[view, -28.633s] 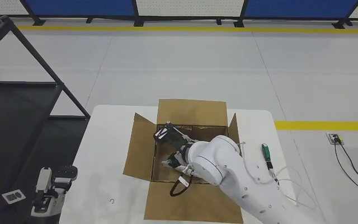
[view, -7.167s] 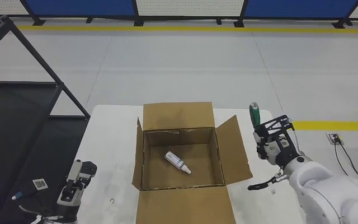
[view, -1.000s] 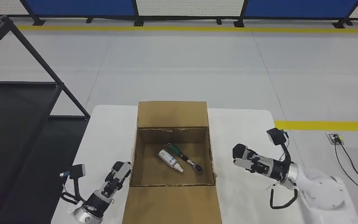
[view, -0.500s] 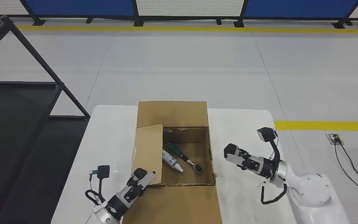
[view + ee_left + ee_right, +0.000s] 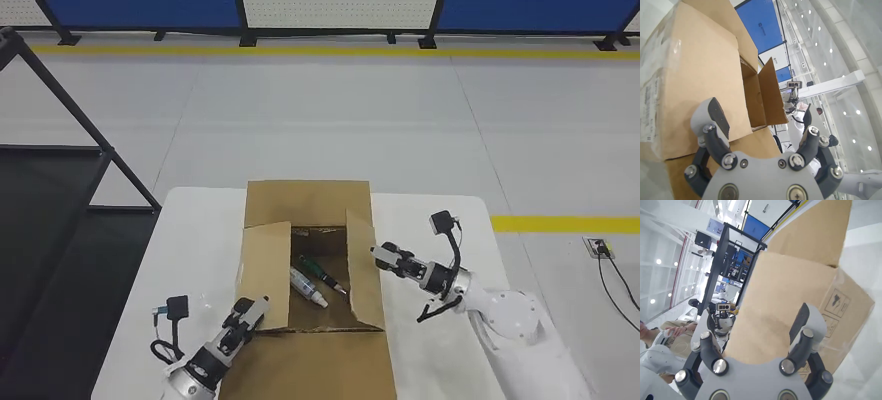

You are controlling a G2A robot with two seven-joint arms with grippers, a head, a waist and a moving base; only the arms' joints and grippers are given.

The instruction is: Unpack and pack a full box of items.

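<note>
Box sits mid-tabletop. Right flap has swung upright since half a second ago, joining the left flap and narrowing the opening. Left gripper and right gripper sit at the flaps, fingers spread open.

A white tabletop is set on a pale grey floor. At the far side the floor is crossed by a yellow line, with blue panels behind it. A black frame is seen to the left. A socket with a cable is seen on the floor to the right.
</note>
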